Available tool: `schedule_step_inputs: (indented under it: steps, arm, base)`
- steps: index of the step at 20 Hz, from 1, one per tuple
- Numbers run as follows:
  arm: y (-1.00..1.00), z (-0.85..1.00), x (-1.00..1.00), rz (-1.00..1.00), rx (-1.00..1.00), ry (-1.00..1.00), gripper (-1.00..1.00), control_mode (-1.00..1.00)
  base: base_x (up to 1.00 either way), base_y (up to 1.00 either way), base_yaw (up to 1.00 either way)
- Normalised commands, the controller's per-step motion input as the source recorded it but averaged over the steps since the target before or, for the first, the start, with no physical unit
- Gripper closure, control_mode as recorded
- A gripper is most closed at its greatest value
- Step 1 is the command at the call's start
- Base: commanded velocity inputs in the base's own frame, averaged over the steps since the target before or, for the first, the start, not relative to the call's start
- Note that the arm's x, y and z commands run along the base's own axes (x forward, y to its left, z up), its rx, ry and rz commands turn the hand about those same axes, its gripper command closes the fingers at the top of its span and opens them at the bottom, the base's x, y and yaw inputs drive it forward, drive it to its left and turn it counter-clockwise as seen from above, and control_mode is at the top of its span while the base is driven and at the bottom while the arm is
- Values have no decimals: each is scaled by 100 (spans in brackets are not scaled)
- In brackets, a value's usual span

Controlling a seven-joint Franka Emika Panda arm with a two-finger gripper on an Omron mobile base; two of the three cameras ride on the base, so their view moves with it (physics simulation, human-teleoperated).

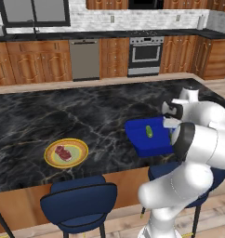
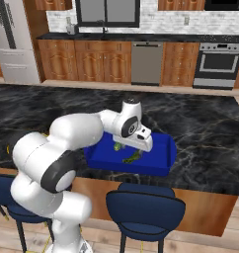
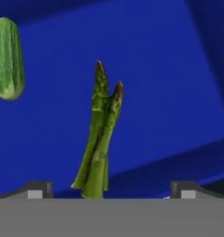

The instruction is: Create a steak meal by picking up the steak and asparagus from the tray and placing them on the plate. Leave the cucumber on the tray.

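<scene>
In the hand view the gripper (image 3: pixel 109 193) sits low over the blue tray (image 3: pixel 178 92), its two dark fingertips (image 3: pixel 37 189) showing at the bottom left and bottom right, spread wide apart. The asparagus (image 3: pixel 101 139) lies on the tray floor between them, at centre frame, its tips pointing toward the top; the fingers are not touching it and hold nothing. The cucumber (image 3: pixel 9 58) lies in the upper left of that view, apart from the asparagus.

In the right base view the tray (image 2: pixel 161 163) sits at centre on the dark marble counter (image 2: pixel 205 128), with the hand lowered into it over the asparagus (image 2: pixel 132 157).

In the left base view the plate (image 1: pixel 51 160) rests at lower left on the counter, well apart from the tray (image 1: pixel 142 144) at centre right. The steak (image 1: pixel 63 152) lies on the plate. The cucumber (image 1: pixel 149 132) lies in the tray.
</scene>
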Motion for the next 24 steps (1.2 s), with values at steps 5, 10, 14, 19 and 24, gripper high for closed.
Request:
schedule_step_inputs:
  steps: [5,10,14,19,24]
  arm:
    - [0,-43,29,0,0,0,-100,-100]
    - [0,-41,23,0,0,0,-100,-100]
    - [0,-37,21,0,0,0,-100,-100]
    - [0,-37,15,0,0,0,-100,-100]
    - [0,-35,13,0,0,0,-100,-100]
  base:
    - [0,0,0]
    - [0,0,0]
    - [0,0,0]
    - [0,0,0]
    - [0,0,0]
